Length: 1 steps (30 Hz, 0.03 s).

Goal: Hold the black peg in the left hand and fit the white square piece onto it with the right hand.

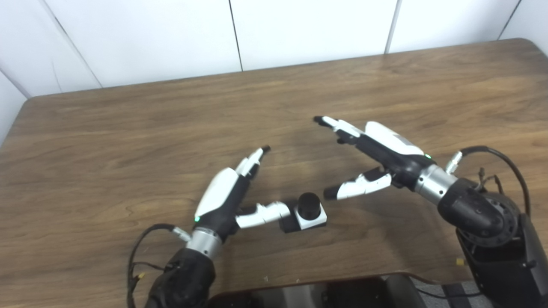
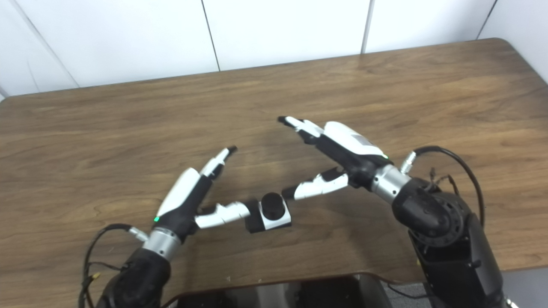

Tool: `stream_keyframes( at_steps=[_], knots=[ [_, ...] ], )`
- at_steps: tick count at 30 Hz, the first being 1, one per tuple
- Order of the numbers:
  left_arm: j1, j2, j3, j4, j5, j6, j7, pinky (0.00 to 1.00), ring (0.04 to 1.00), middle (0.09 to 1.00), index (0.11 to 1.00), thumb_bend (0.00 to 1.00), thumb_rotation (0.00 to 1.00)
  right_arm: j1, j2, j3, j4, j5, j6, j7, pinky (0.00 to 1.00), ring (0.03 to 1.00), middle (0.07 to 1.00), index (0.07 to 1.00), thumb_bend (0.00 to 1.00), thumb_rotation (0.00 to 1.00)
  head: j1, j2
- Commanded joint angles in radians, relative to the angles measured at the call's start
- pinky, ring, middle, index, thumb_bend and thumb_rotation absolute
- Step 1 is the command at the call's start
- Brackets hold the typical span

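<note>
Black peg already sits in white square piece on table. Left hand and right hand both released, empty. Left thumb, apparently touching, could nudge the assembly.

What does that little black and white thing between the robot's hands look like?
The white square piece lies on the brown table with the round black peg standing up out of its middle. It looks like plastic, with a dark side. The left hand has its thumb tip at that side; the right hand hovers open, apart.
</note>
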Motion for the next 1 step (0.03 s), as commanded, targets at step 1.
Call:
stream_keyframes(
  at_steps=[1],
  knots=[
    [-0.022,-0.027,0.064,-0.023,-0.135,-0.071,0.076,0.98,1.0,1.0,1.0,0.73,1.0,-0.013,0.069,-0.079,0.017,0.182,0.023,-0.074,0.95,0.987,0.993,0.994,0.67,0.99,-0.003,0.0]
  ],
)
